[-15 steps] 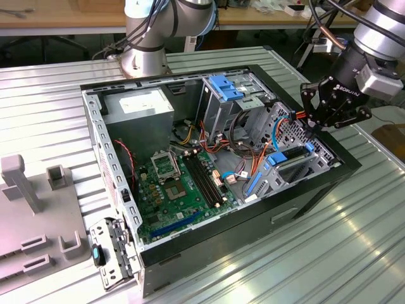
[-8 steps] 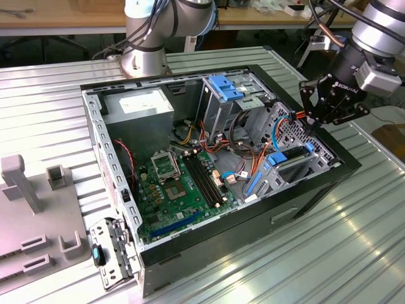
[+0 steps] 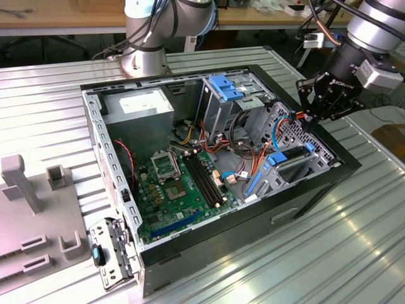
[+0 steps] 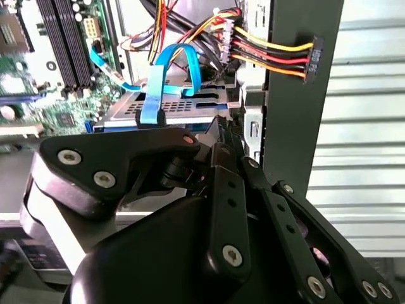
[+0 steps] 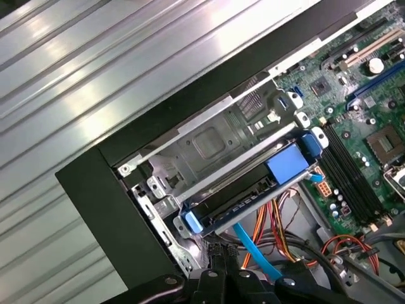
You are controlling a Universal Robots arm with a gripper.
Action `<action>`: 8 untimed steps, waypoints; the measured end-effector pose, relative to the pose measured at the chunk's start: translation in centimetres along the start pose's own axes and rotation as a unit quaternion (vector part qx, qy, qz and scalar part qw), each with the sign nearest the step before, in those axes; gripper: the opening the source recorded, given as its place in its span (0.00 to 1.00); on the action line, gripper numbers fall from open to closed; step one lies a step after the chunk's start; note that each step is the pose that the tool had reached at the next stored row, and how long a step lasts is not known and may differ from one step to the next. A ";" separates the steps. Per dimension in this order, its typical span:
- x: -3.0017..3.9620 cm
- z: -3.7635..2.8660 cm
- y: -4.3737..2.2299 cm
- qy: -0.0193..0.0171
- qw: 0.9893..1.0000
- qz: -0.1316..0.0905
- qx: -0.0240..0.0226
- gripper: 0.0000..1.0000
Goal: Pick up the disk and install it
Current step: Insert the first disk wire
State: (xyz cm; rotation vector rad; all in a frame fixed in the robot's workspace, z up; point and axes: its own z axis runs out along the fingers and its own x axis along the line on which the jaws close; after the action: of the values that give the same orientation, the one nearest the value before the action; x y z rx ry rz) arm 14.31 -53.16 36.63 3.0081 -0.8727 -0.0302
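The disk (image 3: 292, 158) lies flat in the drive cage at the open computer case's corner, on the exterior view's right. Light-blue carrier rails run along its sides. In the first wrist view the disk (image 5: 243, 196) sits in the bay under a blue tab, beside the case's black wall. My black gripper (image 3: 310, 117) hangs just above that corner of the case. Its fingers are together with nothing between them. In both wrist views the gripper (image 5: 221, 256) (image 4: 231, 136) has its tips close to the disk's cable end. I cannot tell whether they touch it.
Bundled power wires (image 4: 266, 57) and a blue data cable (image 4: 171, 69) crowd the space by the tips. Inside the case are the motherboard (image 3: 177, 183), a grey power-supply box (image 3: 139, 104) and a blue bracket (image 3: 224, 85) on the tall cage. A grey fixture (image 3: 38, 209) stands on the ribbed table.
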 end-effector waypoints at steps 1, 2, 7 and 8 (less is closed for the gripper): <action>-0.02 0.00 -0.11 0.000 1.000 -0.001 0.000 0.11; -0.18 0.00 -0.46 0.000 1.000 -0.005 0.000 0.11; -0.36 0.00 -1.16 0.000 1.000 -0.017 0.000 0.11; -0.49 -0.01 -1.47 0.000 1.000 -0.021 0.000 0.11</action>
State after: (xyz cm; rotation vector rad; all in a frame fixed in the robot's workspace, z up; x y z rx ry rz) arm 14.68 -51.66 36.62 3.0252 -0.8100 -0.0299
